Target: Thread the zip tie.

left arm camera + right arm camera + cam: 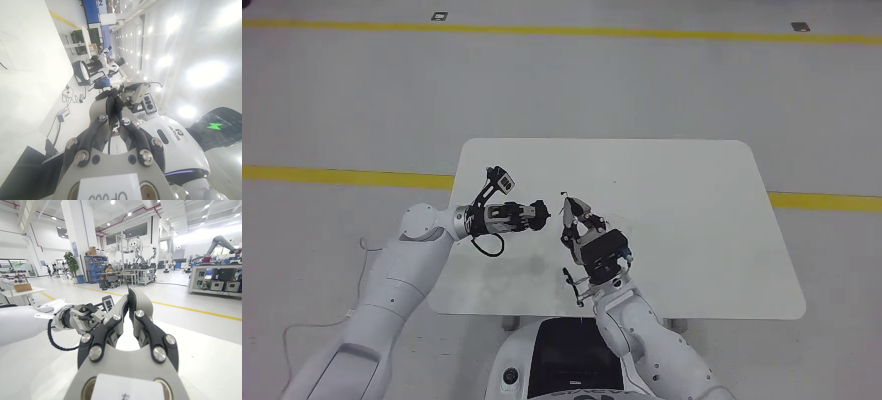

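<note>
Both grippers hang over the white table (692,230), tips close together near its middle left. My right gripper (129,293) is shut on a thin black zip tie (126,283), whose free end curves up past the fingertips. In the top view the right gripper (568,207) points toward the left gripper (543,214), with a small gap between them. My left gripper (113,96) has its fingers pressed together, and a thin black strand of the zip tie (109,138) runs back between them toward the palm. How the two ends of the tie meet is hidden.
A black ribbed cable (54,341) loops under the left wrist. The table edge (457,190) lies under the left wrist. Bare tabletop stretches to the right of both grippers.
</note>
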Controlling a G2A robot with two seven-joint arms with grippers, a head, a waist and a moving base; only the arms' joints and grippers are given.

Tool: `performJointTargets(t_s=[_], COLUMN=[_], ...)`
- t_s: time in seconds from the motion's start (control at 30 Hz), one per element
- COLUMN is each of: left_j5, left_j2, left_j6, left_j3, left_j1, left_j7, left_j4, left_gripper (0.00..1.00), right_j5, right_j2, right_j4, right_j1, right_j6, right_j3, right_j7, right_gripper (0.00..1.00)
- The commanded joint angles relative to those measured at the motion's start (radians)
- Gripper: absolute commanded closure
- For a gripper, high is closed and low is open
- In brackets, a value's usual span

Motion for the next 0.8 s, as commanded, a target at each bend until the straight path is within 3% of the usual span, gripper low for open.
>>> performJointTargets(t_s=[0.0, 0.4, 0.77], left_j5=[0.000, 0.000, 0.000], left_j2=[0.000, 0.000, 0.000], left_j6=[0.000, 0.000, 0.000], left_j3=[0.000, 0.000, 0.000], left_j1=[0.000, 0.000, 0.000], left_j7=[0.000, 0.000, 0.000], left_j4=[0.000, 0.000, 0.000], left_gripper=[1.00, 1.00, 1.00], right_j5=[-0.009, -0.061, -0.069], right_j2=[-0.004, -0.020, -0.020], right_j4=[0.009, 0.037, 0.031], right_j1=[0.005, 0.024, 0.021], right_j6=[0.010, 0.067, 0.065], right_j3=[-0.012, -0.050, -0.046], right_j7=[-0.001, -0.009, -0.002], right_gripper=[1.00, 1.00, 1.00])
